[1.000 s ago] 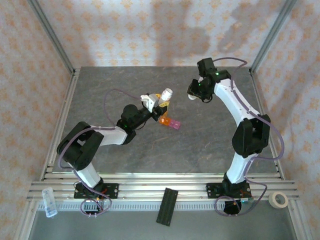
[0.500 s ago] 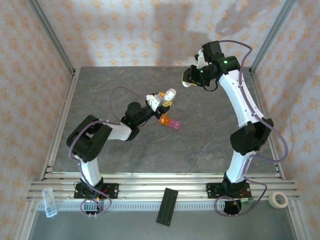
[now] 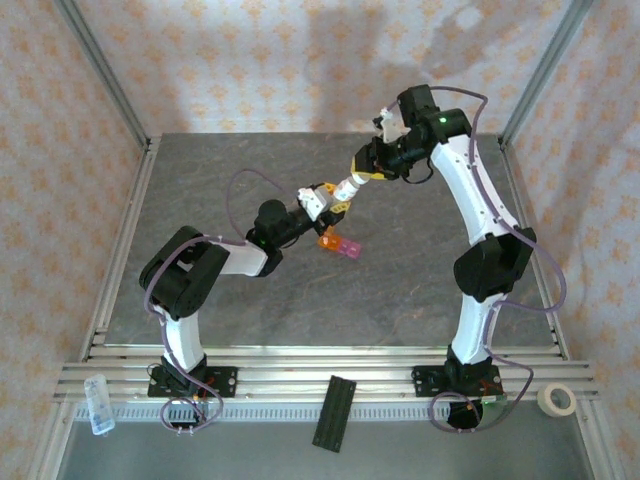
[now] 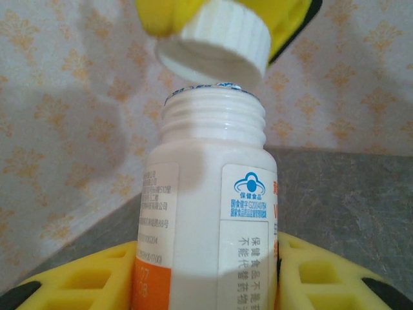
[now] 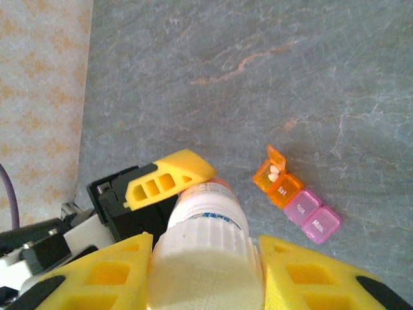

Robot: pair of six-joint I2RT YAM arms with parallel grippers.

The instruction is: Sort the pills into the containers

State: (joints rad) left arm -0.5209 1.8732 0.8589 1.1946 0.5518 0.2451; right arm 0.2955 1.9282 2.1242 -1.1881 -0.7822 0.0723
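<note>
- Over desk centre, top view: left claw clamped on the body of a white pill bottle, which is raised off the desk with its neck aimed at 1 o'clock.
- Right claw sits at 1 o'clock from the bottle, closed on the white ribbed cap.
- Left wrist view: cap is off the threads, tilted, just above the neck and slightly toward 12 o'clock. The neck threads are fully exposed. Can't tell whether the cap rim still touches the neck.
- Left wrist view: yellow fingers press on both sides of the bottle's lower label.
- Containers: short joined strip lying on the desk, not held. In the top view it is at 6 o'clock from the bottle, near it but apart.
- Right wrist view: orange compartment has its lid flipped up, with small white pills inside.
- A second orange compartment adjoins it at 4 o'clock, then the pink ones, lids down.
- Near rail, top view: black bar at 6 o'clock, tape roll at 4 o'clock.
</note>
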